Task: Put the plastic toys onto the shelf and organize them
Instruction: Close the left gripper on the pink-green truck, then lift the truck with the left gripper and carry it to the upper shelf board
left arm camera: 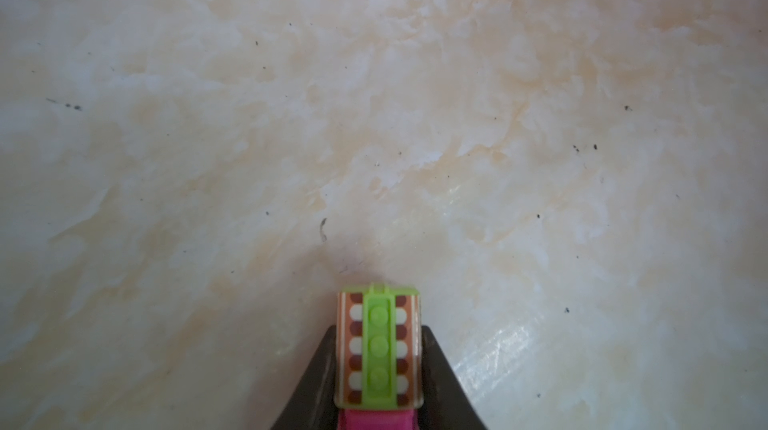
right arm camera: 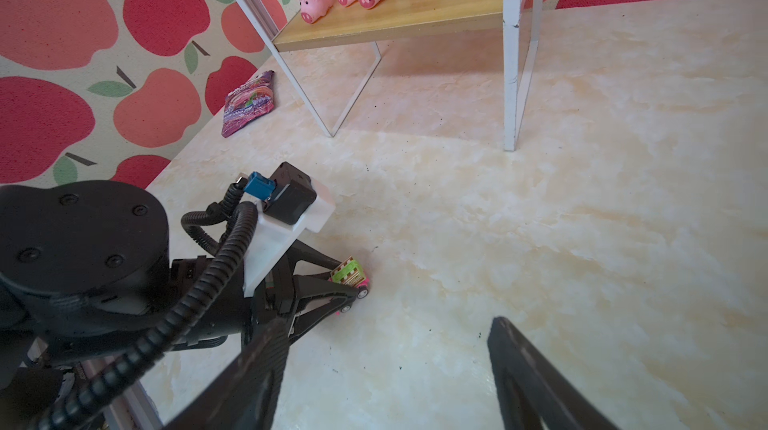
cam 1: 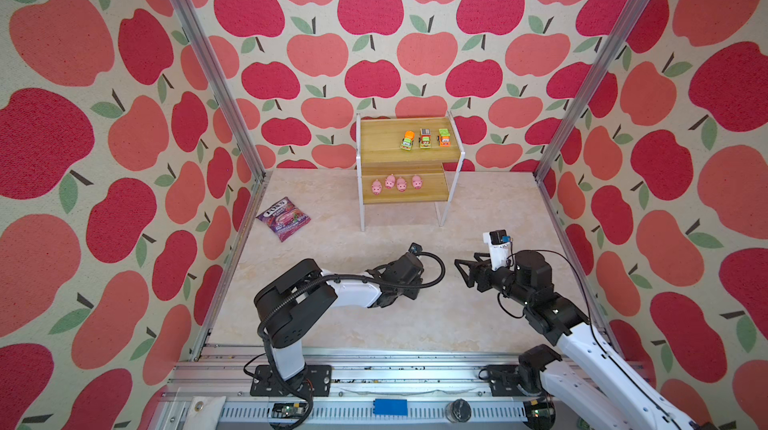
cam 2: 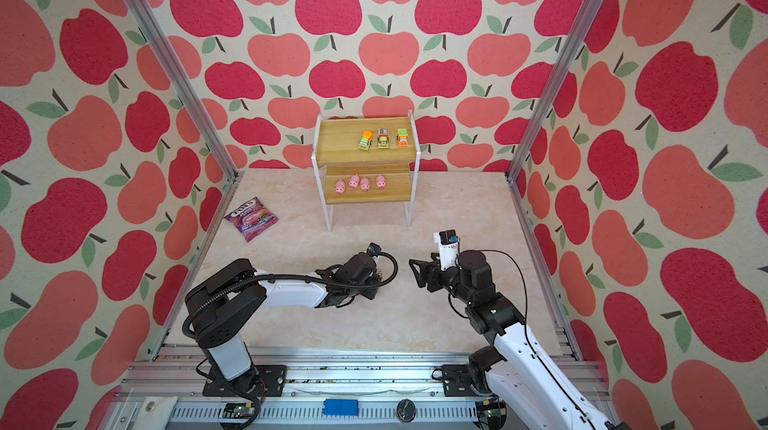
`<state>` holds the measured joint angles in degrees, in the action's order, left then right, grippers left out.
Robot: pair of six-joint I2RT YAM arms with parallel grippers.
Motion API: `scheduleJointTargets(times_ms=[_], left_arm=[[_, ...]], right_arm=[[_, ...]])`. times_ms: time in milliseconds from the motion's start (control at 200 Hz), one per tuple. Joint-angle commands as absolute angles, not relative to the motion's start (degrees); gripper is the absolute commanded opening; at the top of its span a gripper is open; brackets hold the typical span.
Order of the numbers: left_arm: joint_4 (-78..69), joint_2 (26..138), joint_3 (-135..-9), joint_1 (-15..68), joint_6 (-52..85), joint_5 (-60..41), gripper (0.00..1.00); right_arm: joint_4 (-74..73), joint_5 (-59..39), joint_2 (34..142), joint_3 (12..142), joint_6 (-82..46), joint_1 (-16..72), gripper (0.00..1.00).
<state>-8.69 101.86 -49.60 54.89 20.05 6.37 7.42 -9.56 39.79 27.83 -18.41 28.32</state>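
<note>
On the tabletop [right arm camera: 582, 241], between the closed left jaws, pink toy car [right arm camera: 350, 275]

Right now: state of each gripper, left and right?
Left gripper: closed, holding the pink toy car.
Right gripper: open, holding nothing.

The left tool [left arm camera: 380, 330] clamps a pink toy vehicle [left arm camera: 378, 357] with a green-and-brown top between dark fingers [left arm camera: 318, 374]; pale marbled worktop [left arm camera: 374, 108] lies beyond.
</note>
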Motion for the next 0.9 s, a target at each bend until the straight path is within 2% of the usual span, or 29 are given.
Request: scheduleJointTargets(times_ms=[0,360,645,896], left_arm=[[-4.72,99.03,-51.86,55.11,19.35,5.9,0.28],[14.25,92.03,-63.94,52.75,19.42,3.91,0.27],[30.12,87.27,-76.99,51.33,17.86,4.65,0.29],[43.49,85.88,-91.18,50.47,15.33,4.57,0.31]], right_arm=[[10.0,-7.54,38.74,27.78,-16.73,27.73,0.79],[15.27,0.37,38.61,32.35,-12.66,27.62,0.79],[20.08,12.82,43.02,38.79,-11.03,27.59,0.78],[20.18,12.38,43.13,42.45,-10.02,27.52,0.78]])
